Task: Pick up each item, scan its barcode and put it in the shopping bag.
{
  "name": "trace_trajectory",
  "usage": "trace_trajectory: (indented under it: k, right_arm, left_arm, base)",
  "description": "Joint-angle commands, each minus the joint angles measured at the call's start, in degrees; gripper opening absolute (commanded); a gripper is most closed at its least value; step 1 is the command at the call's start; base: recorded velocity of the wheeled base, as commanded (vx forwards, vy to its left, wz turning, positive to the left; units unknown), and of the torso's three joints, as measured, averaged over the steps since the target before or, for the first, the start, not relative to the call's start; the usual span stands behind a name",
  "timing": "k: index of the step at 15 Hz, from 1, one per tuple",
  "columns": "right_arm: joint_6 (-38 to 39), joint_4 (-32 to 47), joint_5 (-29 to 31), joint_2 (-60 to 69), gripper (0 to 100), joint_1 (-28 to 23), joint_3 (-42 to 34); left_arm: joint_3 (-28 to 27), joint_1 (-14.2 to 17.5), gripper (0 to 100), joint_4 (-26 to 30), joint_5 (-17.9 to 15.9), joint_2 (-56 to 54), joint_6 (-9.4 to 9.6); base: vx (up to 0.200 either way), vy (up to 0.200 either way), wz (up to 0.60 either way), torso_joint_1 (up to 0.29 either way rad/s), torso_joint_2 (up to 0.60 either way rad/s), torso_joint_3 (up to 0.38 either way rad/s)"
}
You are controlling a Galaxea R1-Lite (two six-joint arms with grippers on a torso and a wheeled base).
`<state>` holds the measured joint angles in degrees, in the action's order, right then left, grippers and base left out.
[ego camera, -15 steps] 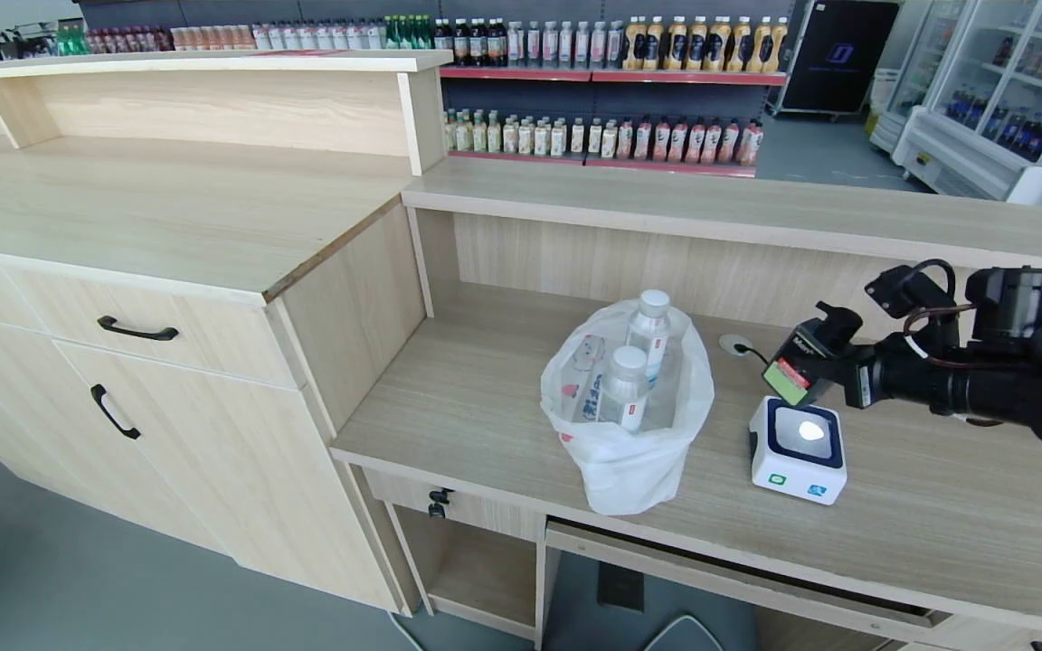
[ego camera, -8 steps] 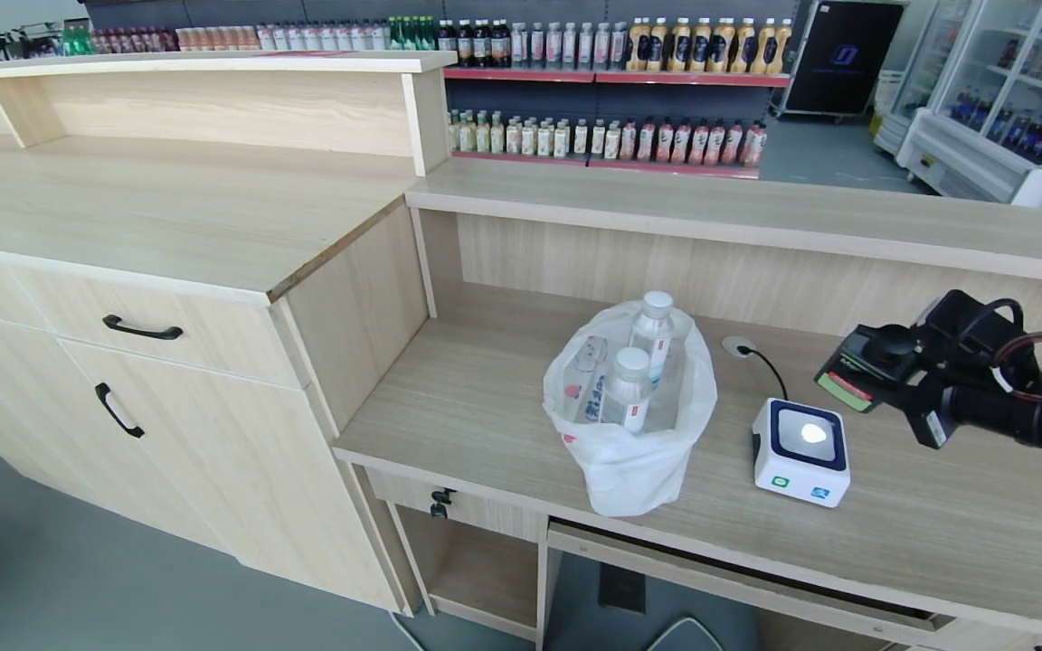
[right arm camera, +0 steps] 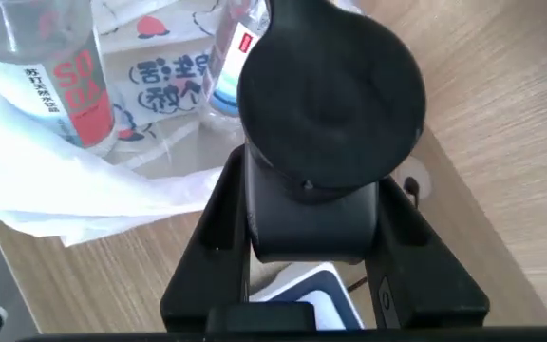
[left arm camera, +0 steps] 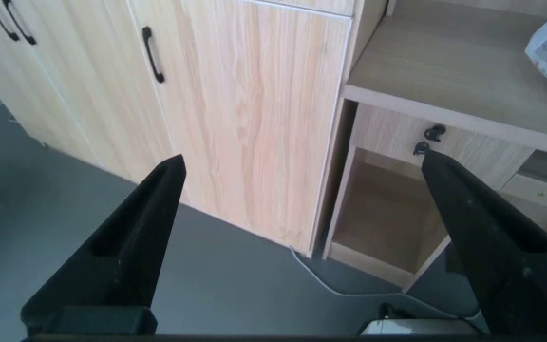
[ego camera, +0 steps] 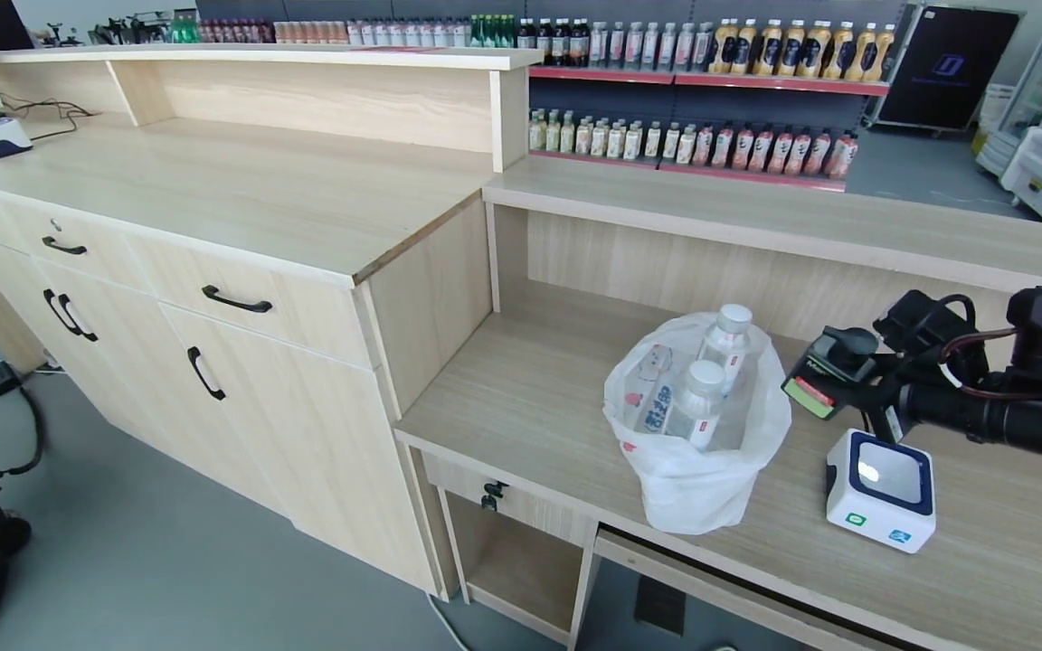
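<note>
1. Nearest and lowest, the left claw [left arm camera: 300, 163] hangs with its two black fingers spread wide apart and nothing between them. Below it are the grey floor and the pale wood cabinet [left arm camera: 254, 104] with black handles.
2. Next comes the light wood table [ego camera: 530, 425], set lower than the cabinet top at its left. A small drawer front with a dark lock sits under its near edge.
3. On the table, toward the robot's right, stands a white cube-shaped scanner [ego camera: 883, 493]. It has a dark blue top, and its window faces up.
4. Just to the left of the scanner, and apart from it, the white plastic shopping bag [ego camera: 693, 488] stands open on the table. Two clear bottles [ego camera: 697, 402] with white caps are upright inside it, one behind the other.
5. A little farther back, the right claw [ego camera: 847, 375] is clamped on a small black item [ego camera: 809, 391] with a red and green label. It holds the item in the air above the table, between the rim of the bag and the scanner.
6. Farthest off, beyond the raised ledge at the back of the table, store shelves [ego camera: 693, 145] carry rows of drink bottles.
</note>
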<state>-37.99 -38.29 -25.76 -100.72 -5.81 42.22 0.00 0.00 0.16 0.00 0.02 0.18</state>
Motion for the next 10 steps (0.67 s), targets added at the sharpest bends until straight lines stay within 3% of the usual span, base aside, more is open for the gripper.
trace_trajectory:
  k: [1, 5, 10]
  right_arm:
    - [3.5, -0.2, -0.1, -4.1, 0, 1.3, 0.2]
    - [15.0, -11.1, -0.2, -11.6, 0, 6.7, 1.5]
    - [15.0, -15.2, 0.1, -18.5, 0, 10.0, 4.2]
  left_arm:
    - [0.0, 0.0, 100, 0.0, 0.0, 0.0, -0.01]
    - [0.0, 0.0, 100, 0.0, 0.0, 0.0, -0.01]
    - [0.0, 0.0, 100, 0.0, 0.0, 0.0, -0.01]
  base:
    - [0.0, 0.0, 0.0, 0.0, 0.0, 0.0]
    - [0.0, 0.0, 0.0, 0.0, 0.0, 0.0]
    - [0.0, 0.0, 0.0, 0.0, 0.0, 0.0]
